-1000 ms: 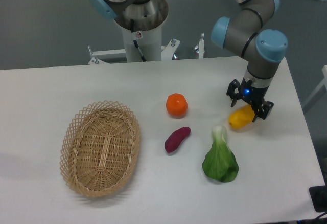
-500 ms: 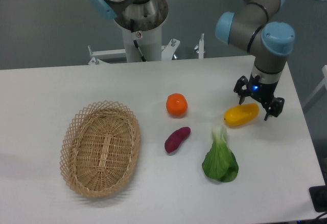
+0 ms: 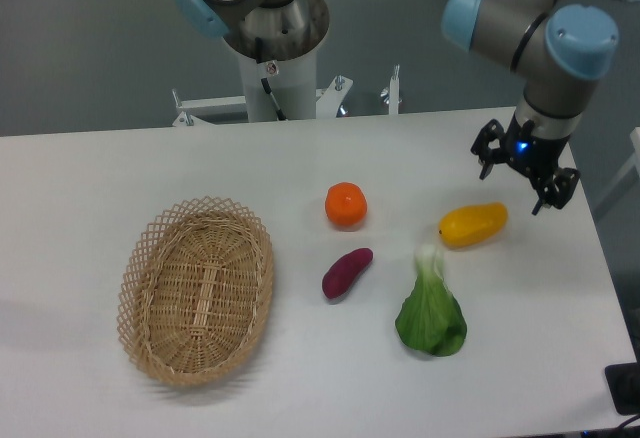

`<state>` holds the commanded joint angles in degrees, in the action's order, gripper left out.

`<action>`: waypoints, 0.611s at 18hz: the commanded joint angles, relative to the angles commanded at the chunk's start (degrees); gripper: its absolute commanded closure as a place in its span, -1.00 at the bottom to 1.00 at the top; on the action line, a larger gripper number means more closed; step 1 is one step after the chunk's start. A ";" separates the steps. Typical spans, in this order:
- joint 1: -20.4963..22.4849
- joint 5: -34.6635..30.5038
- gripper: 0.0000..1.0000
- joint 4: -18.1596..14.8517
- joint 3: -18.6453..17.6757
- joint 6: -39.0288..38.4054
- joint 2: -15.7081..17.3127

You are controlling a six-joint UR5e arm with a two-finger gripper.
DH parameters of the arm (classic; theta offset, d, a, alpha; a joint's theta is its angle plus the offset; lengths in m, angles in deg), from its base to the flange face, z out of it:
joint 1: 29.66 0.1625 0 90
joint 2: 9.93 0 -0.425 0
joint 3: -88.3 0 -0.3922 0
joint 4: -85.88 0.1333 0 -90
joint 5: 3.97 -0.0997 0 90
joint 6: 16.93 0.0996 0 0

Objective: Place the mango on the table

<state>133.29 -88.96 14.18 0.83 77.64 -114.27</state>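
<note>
Four foods lie on the white surface (image 3: pixel 120 173) in my remote view, along with an oval wicker basket (image 3: pixel 197 291) at the left. My claw (image 3: pixel 527 174) hangs at the right side, released, its two black fingers (image 3: pixel 487 147) spread apart and holding nothing. A small blue light shows on the claw body above them.

At about 8 o'clock from the claw, and clear of it, lies the mango (image 3: pixel 473 225), a smooth yellow-orange oval. It rests flat on the surface with its long axis running nearly left to right, the right end slightly higher in the picture. No finger touches it; bare surface shows between fruit and claw.

At about 7 o'clock from the mango, just beside it, lies a green leafy vegetable (image 3: pixel 431 308) with a pale stem end pointing up toward the mango. To the mango's 9 o'clock, well apart, sits a round orange tangerine (image 3: pixel 346 205). At about 6 o'clock from the tangerine lies a purple sweet potato (image 3: pixel 346 272), tilted diagonally. All four foods are outside the basket, to its right.

Behind the surface at 12 o'clock stands the arm's base column (image 3: pixel 272 48).
</note>
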 joint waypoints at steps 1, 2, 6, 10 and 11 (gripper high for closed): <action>-0.26 -0.17 -1.00 -3.32 0.97 -0.17 0.71; -0.09 -0.26 -1.00 -6.14 2.20 -0.09 0.80; -0.44 -2.10 -1.00 -11.35 3.09 -0.17 3.00; -0.61 -2.46 -1.00 -13.29 3.00 -0.70 3.97; -0.96 -2.55 -1.00 -13.29 3.00 -1.31 3.97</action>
<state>132.33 -91.51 0.89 3.83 76.33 -110.30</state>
